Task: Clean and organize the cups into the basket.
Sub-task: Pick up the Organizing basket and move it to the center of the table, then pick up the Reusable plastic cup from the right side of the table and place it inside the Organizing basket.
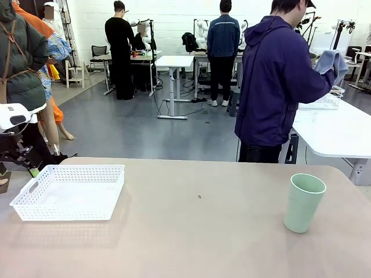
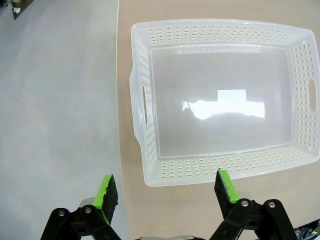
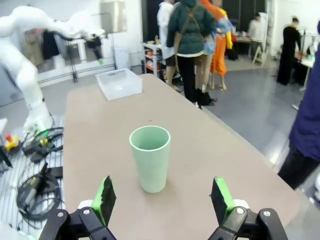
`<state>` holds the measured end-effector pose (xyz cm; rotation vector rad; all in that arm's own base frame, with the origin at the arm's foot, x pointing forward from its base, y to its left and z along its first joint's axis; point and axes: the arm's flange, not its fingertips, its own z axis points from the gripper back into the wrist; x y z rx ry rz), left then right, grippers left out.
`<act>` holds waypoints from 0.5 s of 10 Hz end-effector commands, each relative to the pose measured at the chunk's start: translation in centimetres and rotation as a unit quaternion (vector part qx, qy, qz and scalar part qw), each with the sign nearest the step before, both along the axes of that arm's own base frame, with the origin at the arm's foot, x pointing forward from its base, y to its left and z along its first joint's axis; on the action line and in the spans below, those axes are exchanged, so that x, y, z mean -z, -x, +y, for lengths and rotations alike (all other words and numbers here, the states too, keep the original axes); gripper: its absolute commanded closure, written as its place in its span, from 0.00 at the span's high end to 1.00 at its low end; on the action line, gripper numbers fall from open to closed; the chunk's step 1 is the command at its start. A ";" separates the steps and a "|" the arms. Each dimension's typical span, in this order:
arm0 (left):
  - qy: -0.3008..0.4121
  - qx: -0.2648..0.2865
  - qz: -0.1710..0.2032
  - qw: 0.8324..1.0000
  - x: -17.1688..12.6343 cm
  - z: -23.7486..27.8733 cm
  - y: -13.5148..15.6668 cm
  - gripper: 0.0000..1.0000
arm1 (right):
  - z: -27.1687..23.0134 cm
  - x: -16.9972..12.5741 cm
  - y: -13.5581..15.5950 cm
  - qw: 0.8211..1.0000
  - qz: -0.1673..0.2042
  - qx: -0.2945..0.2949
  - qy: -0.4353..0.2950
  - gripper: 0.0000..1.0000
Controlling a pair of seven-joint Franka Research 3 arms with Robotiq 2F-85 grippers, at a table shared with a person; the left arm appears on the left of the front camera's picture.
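Fingers (image 3: 106,197) of the right gripper (image 3: 161,181) stand wide apart with nothing between them, low over the near right part of the tan desk (image 1: 191,243). They point at a pale mint green cup (image 3: 150,157) that stands upright and empty just ahead of them. In the front view that cup (image 1: 303,202) stands alone near the desk's right edge, well apart from everything else. At the desk's left edge hangs the left gripper (image 2: 165,177), its green-padded fingers likewise spread and empty. It looks straight down on a white plastic basket (image 2: 225,167) with perforated sides and a slot handle at each short end. The basket (image 1: 64,213) lies flat on the left part of the desk and holds nothing. The white left arm (image 1: 14,116) comes in from the left, beside it. Beyond the desk's far edge, toward the right, a person in a dark purple hooded jacket (image 1: 278,81) stands turned toward a white table (image 1: 330,133). The person holds up a grey-blue cloth (image 1: 331,65) near a white wire basket (image 1: 322,103) that sits on that table. Farther back, more people stand at other tables on the grey floor (image 1: 145,127).
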<state>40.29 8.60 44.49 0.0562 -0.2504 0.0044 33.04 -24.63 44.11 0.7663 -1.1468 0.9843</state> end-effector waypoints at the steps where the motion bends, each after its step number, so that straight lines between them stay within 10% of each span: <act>1: -0.022 0.009 0.007 1.000 1.0 0.3 -0.8 1.00 | 0.5 2.3 -1.2 0.995 -0.077 -0.050 0.032 1.00; 5: -0.003 -0.007 0.042 0.999 3.6 1.0 -2.7 1.00 | 3.2 8.1 -4.5 0.991 -0.011 -0.125 0.050 1.00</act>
